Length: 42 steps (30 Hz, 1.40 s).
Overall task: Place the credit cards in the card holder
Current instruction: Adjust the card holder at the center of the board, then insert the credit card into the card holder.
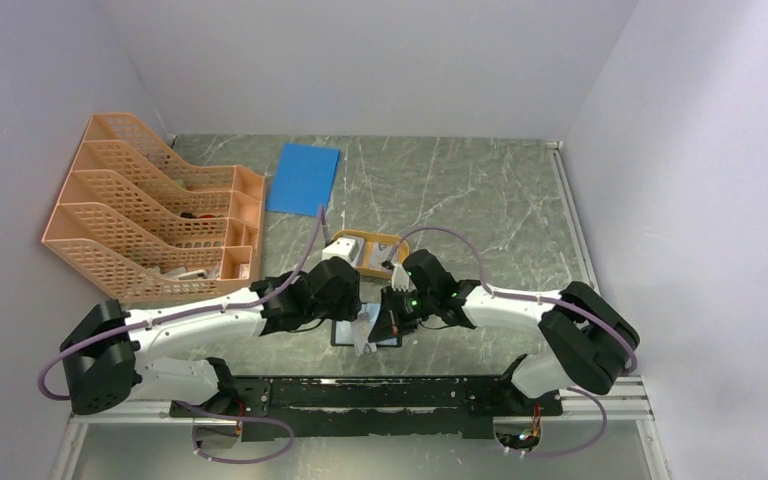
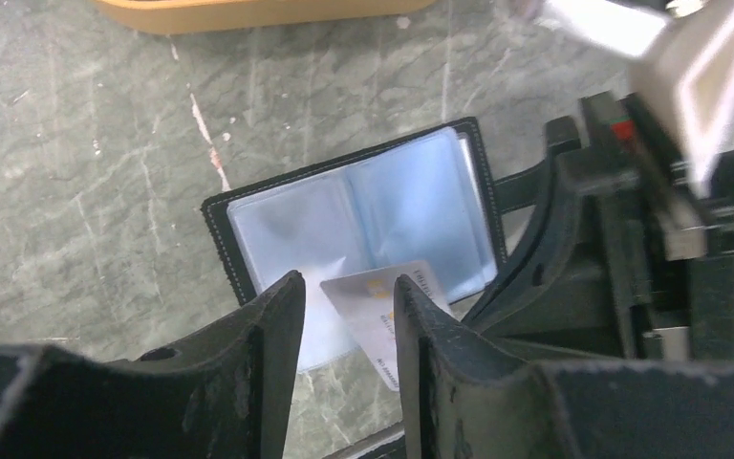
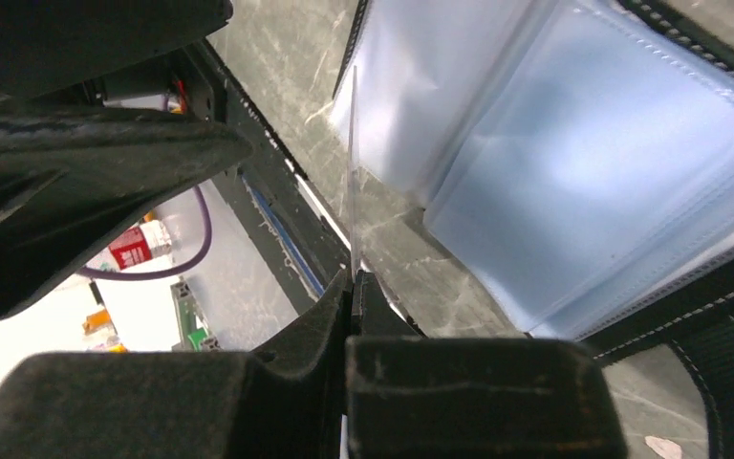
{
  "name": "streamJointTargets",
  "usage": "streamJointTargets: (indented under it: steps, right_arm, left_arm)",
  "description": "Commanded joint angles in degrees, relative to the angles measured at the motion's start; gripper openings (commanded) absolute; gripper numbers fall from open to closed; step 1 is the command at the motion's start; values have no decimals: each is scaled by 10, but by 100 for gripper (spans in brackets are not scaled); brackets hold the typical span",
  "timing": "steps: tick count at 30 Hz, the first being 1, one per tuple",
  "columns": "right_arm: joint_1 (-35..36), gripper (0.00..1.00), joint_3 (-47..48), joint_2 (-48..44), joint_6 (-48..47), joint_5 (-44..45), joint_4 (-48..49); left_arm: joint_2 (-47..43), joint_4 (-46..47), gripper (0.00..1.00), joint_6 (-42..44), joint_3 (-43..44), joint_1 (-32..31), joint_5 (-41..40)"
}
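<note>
Card holder point(image 2: 411, 206) lies open flat on the table point(image 1: 460, 200), near the near edge at centre, with the clear bluish pockets facing up. It's on the near side of the orange dish point(image 1: 365, 243), with a gap between them.

My right gripper point(image 3: 352, 282) is clamped tight on one credit card point(image 2: 375, 304). The fingers pinch its near end, and in the right wrist view I see the card edge-on, as a thin line. The card's free end reaches the pocket pages at the holder's edge, but I can't tell if it's inside a pocket or just resting on the plastic.

My left gripper point(image 2: 344, 287) is about half open with nothing in it. Its fingers hang above the holder, and the card shows in the gap between them from above. Neither pad seems to touch the card.

Both grippers crowd in over the holder, left from the left and right from the right, nearly touching each other.

A blue sheet point(image 1: 303, 178) lies flat far left of centre. An orange file rack point(image 1: 150, 215) stands against the left wall.
</note>
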Motion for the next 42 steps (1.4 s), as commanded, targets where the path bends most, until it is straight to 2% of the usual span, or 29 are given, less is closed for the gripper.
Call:
streamJointTargets:
  steps: [1,5,10,14,21,42]
  right_arm:
    - [1,0,3,-20,22,49,4]
    - [-7,0,-17,-67,31,74,-18]
    - [-30,0,-42,-83,33,64,-22]
    - [-40,0,-56,-70,47,35,16]
    - [-43,0,-56,-27,69,13,68]
    - [-58,0,-86,9,106,-1,108]
  left_arm:
    - [5,-3,43,-2,-24,-1,-30]
    - [23,7,38,-11,-40,2,-46]
    - [19,8,37,-29,-55,9,-59]
    - [0,12,36,-42,-74,24,-60]
    - [-7,33,32,-49,-110,64,-12]
    - [9,63,27,-43,-137,85,23]
